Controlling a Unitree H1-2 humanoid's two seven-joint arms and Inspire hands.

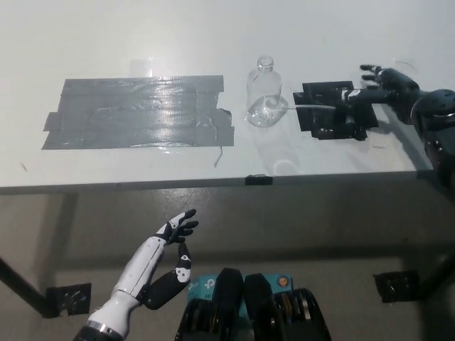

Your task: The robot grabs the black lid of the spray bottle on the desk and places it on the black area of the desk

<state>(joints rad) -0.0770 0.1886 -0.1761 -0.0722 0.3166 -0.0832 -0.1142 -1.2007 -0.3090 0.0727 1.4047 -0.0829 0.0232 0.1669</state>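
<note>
The black lid (353,100) is hard to make out, since it's black on the black patch (334,110) of the white desk (142,42). It has a thin clear tube sticking out toward the bottle (264,94), which stands open-necked just left of the patch. The right hand (380,89) sits over the patch's right edge, fingers spread; can't tell if it's gripping the lid. The left hand (179,231) hangs open below the desk edge, near the grey tape patch (135,114) side.

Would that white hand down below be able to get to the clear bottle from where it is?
Probably not as things stand. The white left hand hangs below the desk's front edge, and the bottle stands farther back on top.
</note>
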